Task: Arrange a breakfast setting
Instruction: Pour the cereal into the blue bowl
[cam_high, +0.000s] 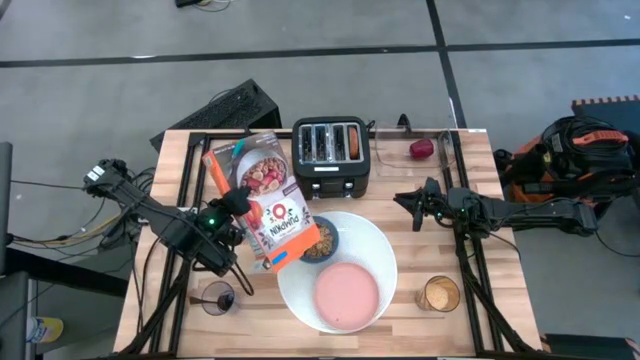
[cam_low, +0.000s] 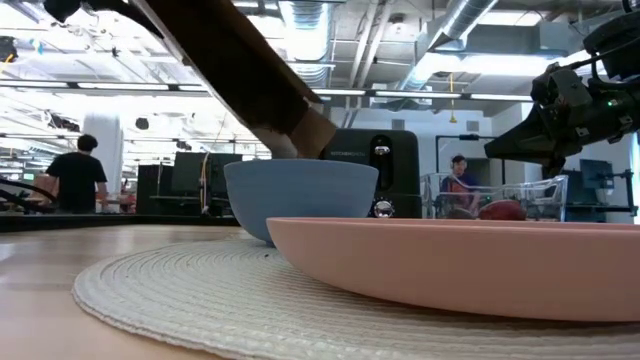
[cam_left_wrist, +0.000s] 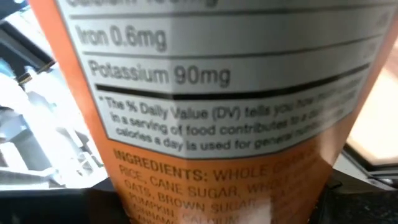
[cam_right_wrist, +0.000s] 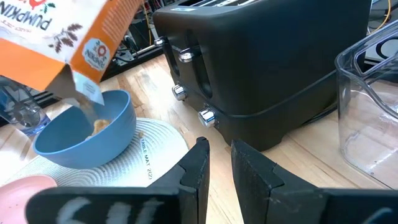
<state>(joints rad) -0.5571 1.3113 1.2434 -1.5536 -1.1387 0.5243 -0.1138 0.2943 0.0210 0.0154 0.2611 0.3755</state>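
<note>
My left gripper (cam_high: 238, 208) is shut on an orange cereal box (cam_high: 268, 200), which is tilted with its open end (cam_high: 303, 250) down over the small blue bowl (cam_high: 322, 243). Brown cereal (cam_right_wrist: 94, 123) drops into the bowl. The bowl and the pink plate (cam_high: 347, 293) sit on a round white woven mat (cam_high: 375, 245). My right gripper (cam_high: 404, 200) hovers slightly open and empty right of the black toaster (cam_high: 330, 155). A brown piece (cam_high: 356, 140) sits in a toaster slot. The red fruit (cam_high: 421, 150) lies in a clear bin. The spoon stands in the glass near the front left. My left gripper pinches the cereal box across its thickness, about mid-length (cam_high: 246, 208), one finger on each broad face. It comes level from the table's left. The printed side panel (cam_left_wrist: 205, 112) faces the wrist camera. The box is lifted clear, tipped with its open end low over the bowl.
A dark glass (cam_high: 218, 297) stands near the front left and a glass with an amber fill (cam_high: 438, 294) near the front right. The clear bin (cam_right_wrist: 373, 112) stands right of the toaster. People show in the room beyond the table.
</note>
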